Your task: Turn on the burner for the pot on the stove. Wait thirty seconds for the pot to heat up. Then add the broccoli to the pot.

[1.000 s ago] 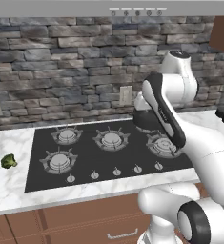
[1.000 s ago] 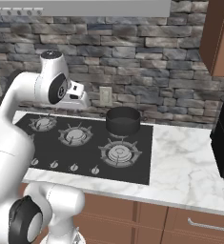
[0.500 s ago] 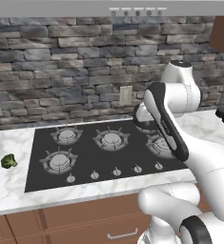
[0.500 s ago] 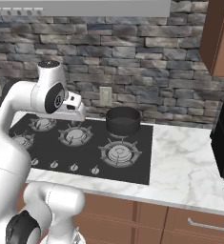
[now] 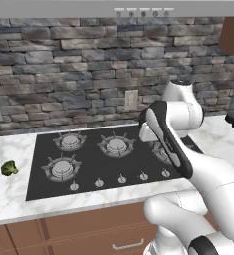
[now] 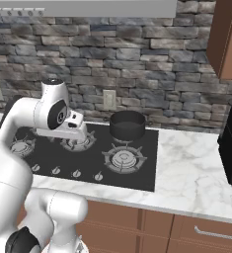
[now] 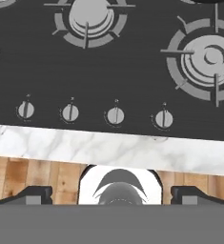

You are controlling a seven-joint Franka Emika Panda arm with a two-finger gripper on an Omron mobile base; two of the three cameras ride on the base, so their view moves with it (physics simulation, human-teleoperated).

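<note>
Your gripper (image 7: 111, 193) hangs high above the stove's (image 7: 132, 71) knobs (image 7: 115, 116) with its fingers wide apart — good for picking the right one. The pot (image 6: 128, 124) sits on the stove's back right burner. The broccoli (image 5: 8, 168) waits left of the stove — not needed yet.

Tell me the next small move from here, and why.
Probably lower the gripper toward the knob row at the stove's front edge. The pot sits on the back right burner, the fingertips are spread and well above the knobs, and the broccoli waits on the counter.
</note>
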